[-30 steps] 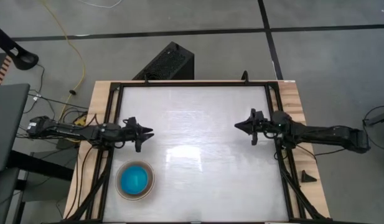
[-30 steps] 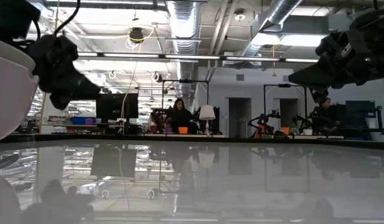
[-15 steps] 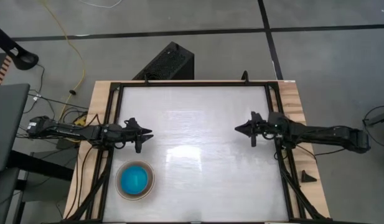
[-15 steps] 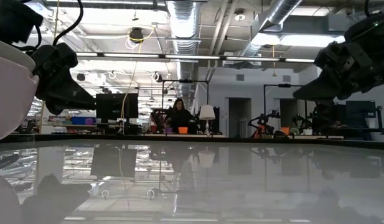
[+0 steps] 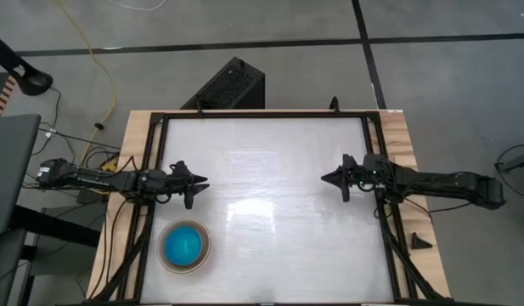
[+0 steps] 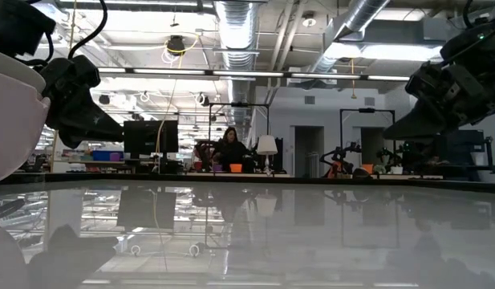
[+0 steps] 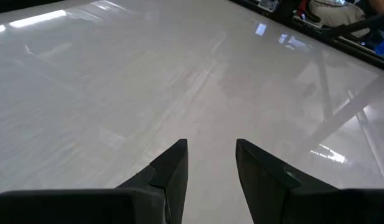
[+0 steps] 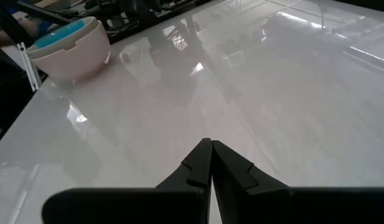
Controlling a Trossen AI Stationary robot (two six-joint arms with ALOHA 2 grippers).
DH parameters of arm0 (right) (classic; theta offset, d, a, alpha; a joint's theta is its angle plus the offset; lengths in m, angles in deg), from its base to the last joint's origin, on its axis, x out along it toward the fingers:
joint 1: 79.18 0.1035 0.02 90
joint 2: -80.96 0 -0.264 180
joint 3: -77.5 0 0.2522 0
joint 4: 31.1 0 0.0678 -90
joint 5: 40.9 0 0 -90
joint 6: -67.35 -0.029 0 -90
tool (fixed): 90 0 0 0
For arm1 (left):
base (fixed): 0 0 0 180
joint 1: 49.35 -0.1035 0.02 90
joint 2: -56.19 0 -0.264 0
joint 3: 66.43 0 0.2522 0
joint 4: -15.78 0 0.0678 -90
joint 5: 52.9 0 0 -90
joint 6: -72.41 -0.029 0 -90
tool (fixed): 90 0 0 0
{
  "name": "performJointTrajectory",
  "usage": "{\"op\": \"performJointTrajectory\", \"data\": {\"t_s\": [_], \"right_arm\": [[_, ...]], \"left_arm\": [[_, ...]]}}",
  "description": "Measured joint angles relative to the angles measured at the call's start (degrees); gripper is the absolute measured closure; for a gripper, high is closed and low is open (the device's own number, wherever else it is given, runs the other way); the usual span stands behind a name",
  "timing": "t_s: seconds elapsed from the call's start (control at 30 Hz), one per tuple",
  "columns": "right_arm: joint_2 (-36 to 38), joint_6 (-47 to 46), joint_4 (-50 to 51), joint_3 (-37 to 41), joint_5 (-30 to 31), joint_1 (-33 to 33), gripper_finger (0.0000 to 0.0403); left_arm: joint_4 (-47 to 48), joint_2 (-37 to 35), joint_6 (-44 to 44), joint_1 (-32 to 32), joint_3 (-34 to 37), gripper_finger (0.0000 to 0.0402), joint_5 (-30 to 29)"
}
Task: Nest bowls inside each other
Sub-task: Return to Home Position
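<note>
The bowls sit nested in one stack near the table's near left corner. The outer bowl is pale and the innermost one is blue, and the stack rests on the outer bowl's base. The stack also shows in the right wrist view and at the low view's edge. My left gripper hovers open over the table's left side, just beyond the stack, with nothing between its fingers. My right gripper hovers shut over the table's right side.
The white tabletop lies bare between the two grippers. A black frame runs along its edges. A black box stands on the floor behind the far edge. A person sits far off in the room beyond.
Both grippers have tipped their fingertips down a little toward the table, the right one more than the left. The bowls have stayed where they were.
</note>
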Motion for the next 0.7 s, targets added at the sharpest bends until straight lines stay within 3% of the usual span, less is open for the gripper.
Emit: {"op": "performJointTrajectory", "data": {"t_s": [0.7], "right_arm": [[0.0,0.0,0.3,0.0,0.0,0.0,0.0358]], "left_arm": [[0.0,0.0,0.0,0.0,0.0,0.0278,0.0]]}}
